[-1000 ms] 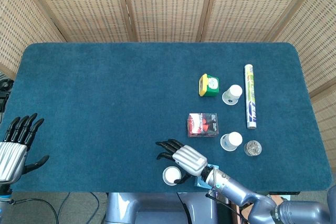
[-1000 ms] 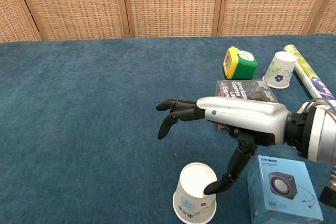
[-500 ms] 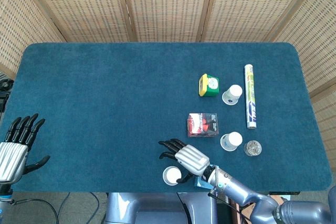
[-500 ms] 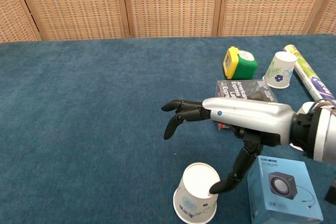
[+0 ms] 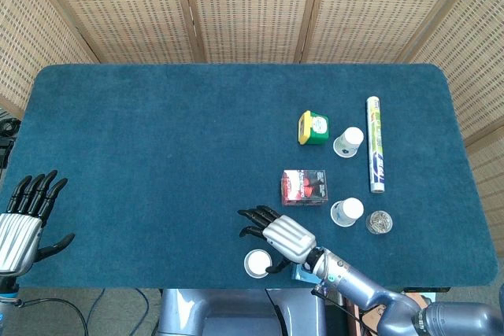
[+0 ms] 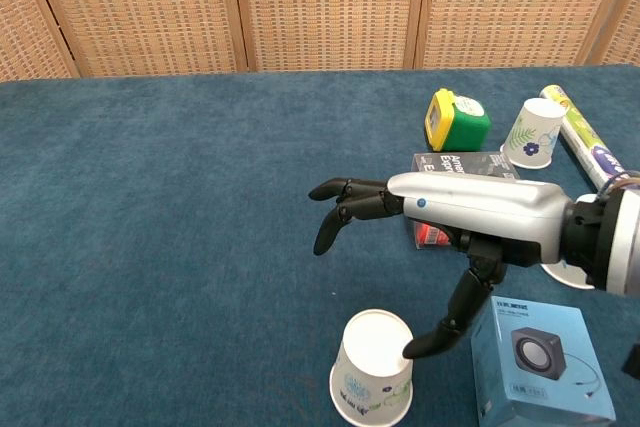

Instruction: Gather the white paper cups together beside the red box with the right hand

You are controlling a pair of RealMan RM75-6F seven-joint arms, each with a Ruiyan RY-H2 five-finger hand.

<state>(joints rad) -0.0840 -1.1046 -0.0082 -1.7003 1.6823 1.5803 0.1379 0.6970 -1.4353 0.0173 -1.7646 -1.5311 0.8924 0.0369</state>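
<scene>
One white paper cup stands upside down near the table's front edge. My right hand hovers over it with fingers spread and holds nothing; its thumb tip reaches the cup's right rim. The same right hand lies just in front of the red box, whose dark top shows in the chest view. A second cup sits right of the red box, and a third cup stands farther back. My left hand is open off the front left corner.
A blue speaker box sits right of the near cup, under my right forearm. A green and yellow box, a long tube and a small round metal item lie on the right side. Wicker screens stand behind the table.
My right hand has drifted slightly to the right, its thumb tip sliding from over the near cup to its right rim. The cup and the left hand have stayed put.
</scene>
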